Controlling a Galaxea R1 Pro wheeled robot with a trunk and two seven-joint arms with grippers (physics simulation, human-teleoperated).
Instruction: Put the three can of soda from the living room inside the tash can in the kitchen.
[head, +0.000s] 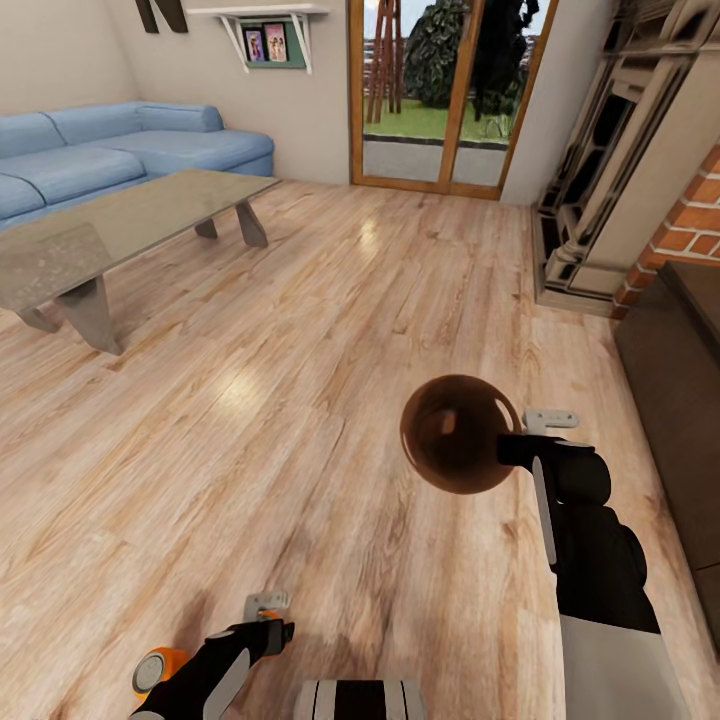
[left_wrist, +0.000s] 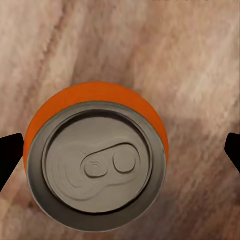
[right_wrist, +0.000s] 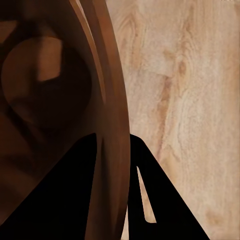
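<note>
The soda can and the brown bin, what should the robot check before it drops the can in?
1. Right gripper holds the trash can by its rim: ok, a finger on each side of the wall.
2. Bin's opening faces up: ok in the head view.
3. Left gripper holds the can of soda: cannot tell; the fingertips flank it, contact unclear.
4. Can is above the bin: not ok; it sits low at the left, apart from the bin.
5. Bin is empty: ok, nothing is inside.
</note>
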